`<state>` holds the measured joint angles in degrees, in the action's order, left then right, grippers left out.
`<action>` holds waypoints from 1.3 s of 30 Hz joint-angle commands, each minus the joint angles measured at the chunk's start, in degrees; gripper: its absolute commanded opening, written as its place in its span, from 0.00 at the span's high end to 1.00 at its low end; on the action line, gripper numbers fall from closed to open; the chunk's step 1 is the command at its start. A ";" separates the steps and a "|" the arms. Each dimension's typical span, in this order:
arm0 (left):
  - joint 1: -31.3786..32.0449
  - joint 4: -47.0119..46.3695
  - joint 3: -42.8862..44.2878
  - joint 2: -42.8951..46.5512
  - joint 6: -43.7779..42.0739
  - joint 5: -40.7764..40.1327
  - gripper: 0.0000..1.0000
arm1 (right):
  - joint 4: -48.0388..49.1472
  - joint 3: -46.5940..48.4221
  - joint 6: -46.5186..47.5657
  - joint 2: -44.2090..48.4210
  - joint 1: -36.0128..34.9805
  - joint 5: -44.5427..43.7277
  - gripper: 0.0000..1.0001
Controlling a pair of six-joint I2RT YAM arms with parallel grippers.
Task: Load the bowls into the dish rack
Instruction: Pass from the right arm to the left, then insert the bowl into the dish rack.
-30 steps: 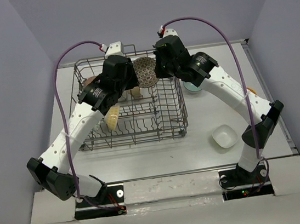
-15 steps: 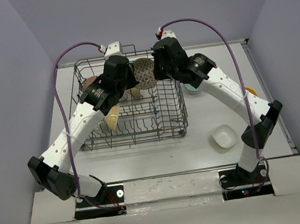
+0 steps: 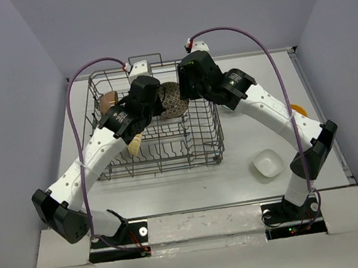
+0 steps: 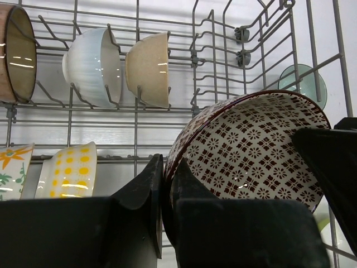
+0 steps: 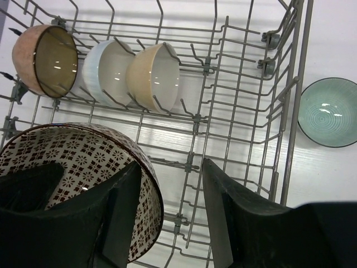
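Over the grey wire dish rack (image 3: 162,157), the right hand (image 5: 170,167) now stands open beside the brown-patterned ceramic bowl (image 4: 251,151), which the newly closed left hand (image 4: 166,178) pinches by the rim: handover done, I judge.

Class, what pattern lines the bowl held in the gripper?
The bowl: dark red floral motifs on white; clearest in left wrist view.
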<state>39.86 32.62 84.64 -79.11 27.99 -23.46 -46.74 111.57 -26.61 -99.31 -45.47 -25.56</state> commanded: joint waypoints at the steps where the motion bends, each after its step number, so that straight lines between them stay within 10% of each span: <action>1: 0.84 -1.34 -0.62 5.89 1.19 -4.48 1.00 | 1.04 0.49 1.03 5.35 0.12 -5.46 0.47; 39: 15.25 31.80 -5.01 0.80 25.45 -31.81 1.00 | -2.30 -14.80 0.77 14.93 0.12 -9.59 0.36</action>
<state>55.05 61.82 76.77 -80.25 49.50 -48.51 -49.67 97.41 -25.30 -86.96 -45.12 -34.48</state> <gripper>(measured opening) 0.143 0.635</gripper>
